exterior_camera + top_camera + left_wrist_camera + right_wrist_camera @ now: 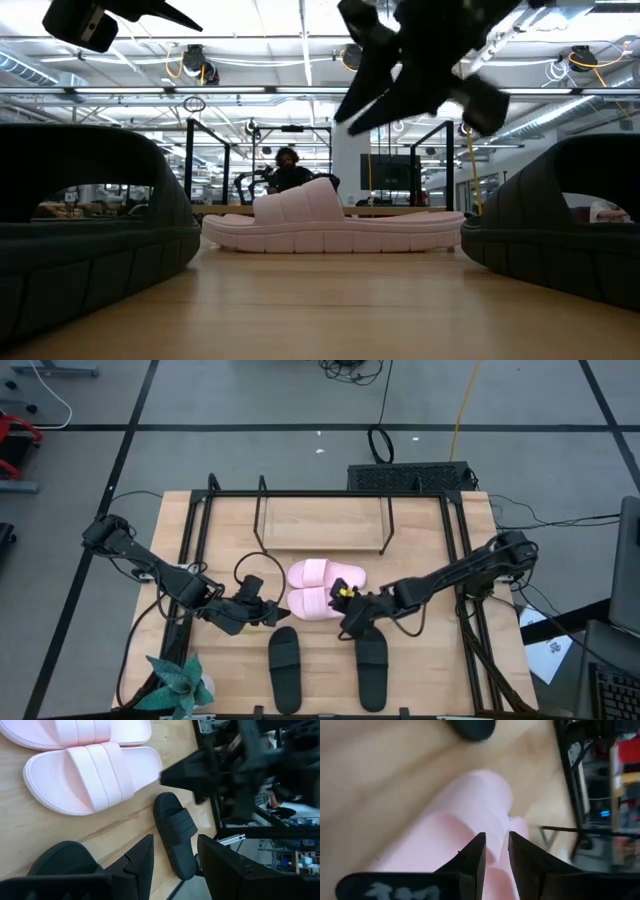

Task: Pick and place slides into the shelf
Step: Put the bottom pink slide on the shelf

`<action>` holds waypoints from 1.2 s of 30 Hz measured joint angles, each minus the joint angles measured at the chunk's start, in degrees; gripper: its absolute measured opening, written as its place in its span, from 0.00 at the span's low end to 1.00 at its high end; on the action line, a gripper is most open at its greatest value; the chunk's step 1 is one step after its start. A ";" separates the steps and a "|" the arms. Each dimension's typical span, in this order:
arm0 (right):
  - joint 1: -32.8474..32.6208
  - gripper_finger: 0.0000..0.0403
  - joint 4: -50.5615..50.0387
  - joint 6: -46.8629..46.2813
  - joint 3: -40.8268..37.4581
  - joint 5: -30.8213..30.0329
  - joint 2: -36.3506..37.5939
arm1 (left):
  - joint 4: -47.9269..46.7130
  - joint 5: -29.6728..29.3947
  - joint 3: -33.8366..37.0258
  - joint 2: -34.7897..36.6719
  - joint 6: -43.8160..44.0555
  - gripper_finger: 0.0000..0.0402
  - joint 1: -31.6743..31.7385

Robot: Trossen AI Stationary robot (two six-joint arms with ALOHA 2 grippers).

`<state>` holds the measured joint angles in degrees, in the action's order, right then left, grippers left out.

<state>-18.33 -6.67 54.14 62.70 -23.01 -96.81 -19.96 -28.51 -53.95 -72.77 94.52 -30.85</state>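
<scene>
Two pale pink slides lie side by side at mid-table, the far one (327, 573) and the near one (320, 602), soles down. Two black slides (285, 668) (372, 668) lie nearer the front edge. The shelf (322, 525), a thin black rod rack on a wooden base, stands at the far middle. My right gripper (350, 624) hangs over the near pink slide's right end (465, 815), fingers narrowly open (496, 851), above the table in the low view (350, 110). My left gripper (271, 614) hovers left of the pink pair, open (175, 862), with nothing between its fingers.
A potted plant (180, 685) stands at the near left corner. The black table frame's rods (190, 550) run along both sides of the board, and a cable loop (250, 570) lies by my left arm. A person (288, 170) sits far behind the table.
</scene>
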 joint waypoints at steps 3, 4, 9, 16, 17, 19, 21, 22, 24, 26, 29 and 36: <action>-0.30 0.19 2.07 7.55 0.00 -3.46 -3.13 | 0.02 0.43 0.00 0.00 0.00 0.37 -0.15; -0.33 0.19 2.60 9.81 0.00 -4.68 -4.00 | 0.03 0.47 0.00 0.00 0.00 0.37 -0.31; -0.34 0.19 7.64 20.24 0.00 -11.97 -7.45 | 0.04 0.59 0.00 0.00 0.00 0.37 -1.33; 0.27 0.19 9.81 21.40 0.00 -9.86 -8.24 | 0.00 0.53 0.02 0.02 -0.37 0.37 -1.97; 0.27 0.19 9.81 20.96 0.00 -9.96 -8.24 | 0.01 0.52 0.01 0.02 -0.45 0.37 -1.95; 0.27 0.19 9.60 20.45 0.00 -9.96 -8.24 | 0.00 0.44 0.02 0.02 -1.02 0.37 -1.94; 0.27 0.19 8.70 20.39 0.00 -9.94 -8.24 | 0.02 0.39 0.02 0.02 -1.25 0.37 -1.92; 0.27 0.19 8.04 20.22 0.00 -9.94 -8.24 | 0.02 0.39 0.02 0.02 -1.31 0.37 -1.92; 0.27 0.19 7.20 19.56 0.00 -9.92 -8.24 | 0.02 0.37 0.02 0.02 -1.38 0.37 -1.92; 0.27 0.19 6.50 18.36 0.00 -9.92 -8.24 | 0.02 0.37 0.02 0.01 -1.38 0.37 -1.92; 0.28 0.19 5.38 17.02 0.00 -9.62 -8.24 | 0.02 0.33 0.02 0.02 -1.38 0.37 -1.92; 0.36 0.19 5.16 15.46 0.00 -4.90 -8.24 | -0.01 -0.07 0.02 0.02 -1.36 0.37 -1.92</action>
<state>-17.98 -1.51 69.60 62.70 -27.91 -105.06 -19.98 -28.58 -53.93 -72.75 93.17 -32.77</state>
